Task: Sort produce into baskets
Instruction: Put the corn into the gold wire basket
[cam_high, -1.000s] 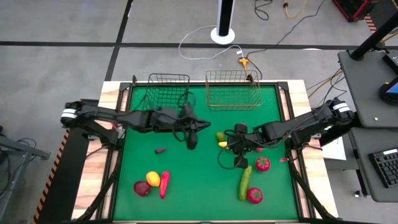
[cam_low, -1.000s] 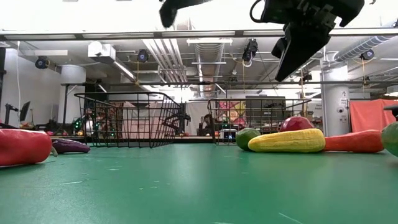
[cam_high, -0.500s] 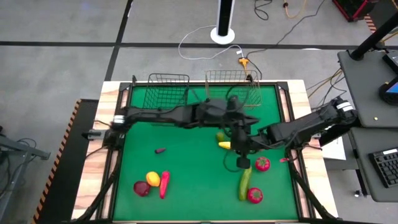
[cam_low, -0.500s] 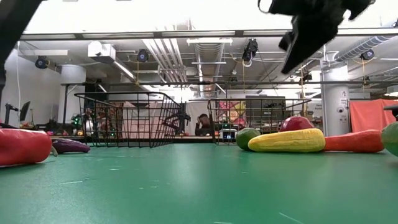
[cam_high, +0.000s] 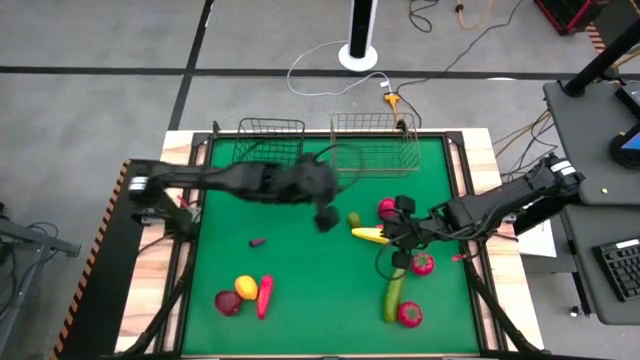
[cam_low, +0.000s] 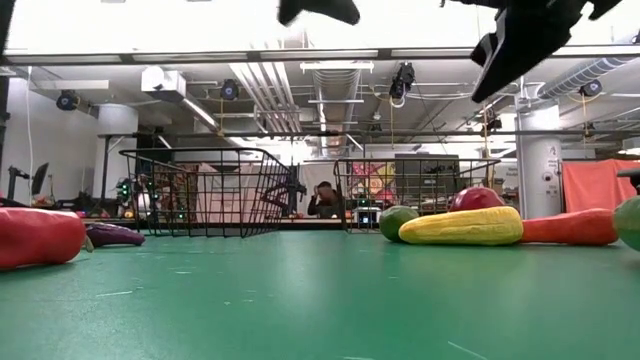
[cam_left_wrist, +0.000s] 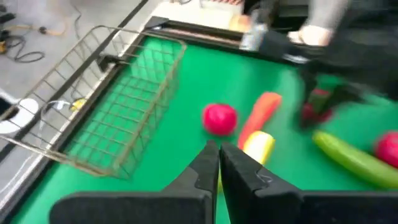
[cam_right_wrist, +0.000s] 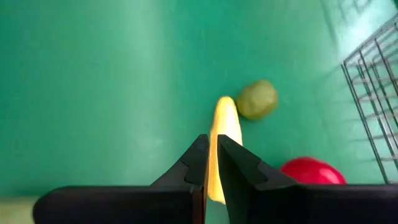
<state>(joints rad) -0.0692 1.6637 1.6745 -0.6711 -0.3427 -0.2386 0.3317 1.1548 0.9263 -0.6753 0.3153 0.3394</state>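
Observation:
The produce lies in two groups on the green mat. A yellow corn cob (cam_high: 368, 235), a round green fruit (cam_high: 353, 218), a red ball (cam_high: 388, 208), a red fruit (cam_high: 422, 263), a cucumber (cam_high: 393, 298) and another red fruit (cam_high: 410, 314) lie right of centre. My right gripper (cam_high: 398, 236) hovers shut above the cob's right end (cam_right_wrist: 217, 180). My left gripper (cam_high: 325, 218) hangs shut and empty above the mat's middle, left of the green fruit. The dark basket (cam_high: 270, 140) and the silvery basket (cam_high: 375, 143) stand at the far edge.
A yellow fruit (cam_high: 246, 287), a red pepper (cam_high: 264, 296) and a dark red fruit (cam_high: 228, 302) lie near the front left, and a small purple piece (cam_high: 258, 241) lies left of centre. An orange carrot (cam_left_wrist: 264, 109) lies by the cob. Bare mat stretches between the two groups.
My left gripper has swung out toward the table's right edge over the produce near the silvery basket. It has then drawn back toward the middle, rising and tipping up, and has stayed shut. My right gripper has shifted a little toward the right edge. No produce has moved.

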